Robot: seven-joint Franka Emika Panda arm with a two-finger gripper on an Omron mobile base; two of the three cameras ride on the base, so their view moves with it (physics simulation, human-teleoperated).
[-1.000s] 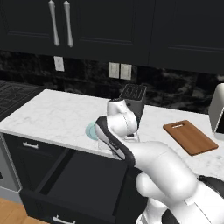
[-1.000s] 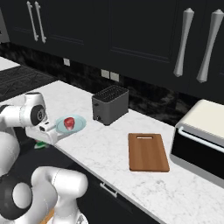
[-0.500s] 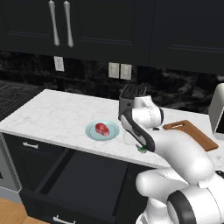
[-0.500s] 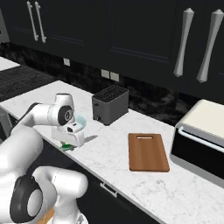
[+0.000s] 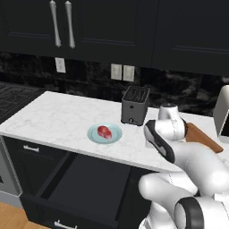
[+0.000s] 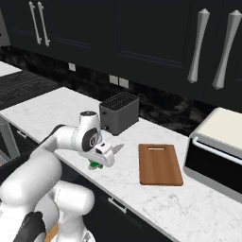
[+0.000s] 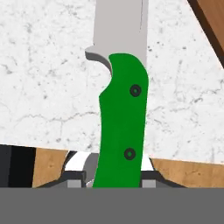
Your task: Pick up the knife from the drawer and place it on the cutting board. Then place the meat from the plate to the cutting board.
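The end effector (image 6: 98, 163) pinched the knife (image 7: 121, 127) mid-frame over the worktop (image 6: 56, 111); next, carrying it right onto the board (image 6: 159, 163).

Both base views look forward and down from behind the arm, sharing the table (image 5: 62, 118) and toaster (image 6: 119, 112); the hand view looks closely along the jaws.

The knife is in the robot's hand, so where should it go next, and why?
Probably sideways toward the cutting board. The gripper is shut on the knife by its green handle, and it hangs over bare white counter, with the board off to one side and nothing lying on it. The meat sits on its plate.
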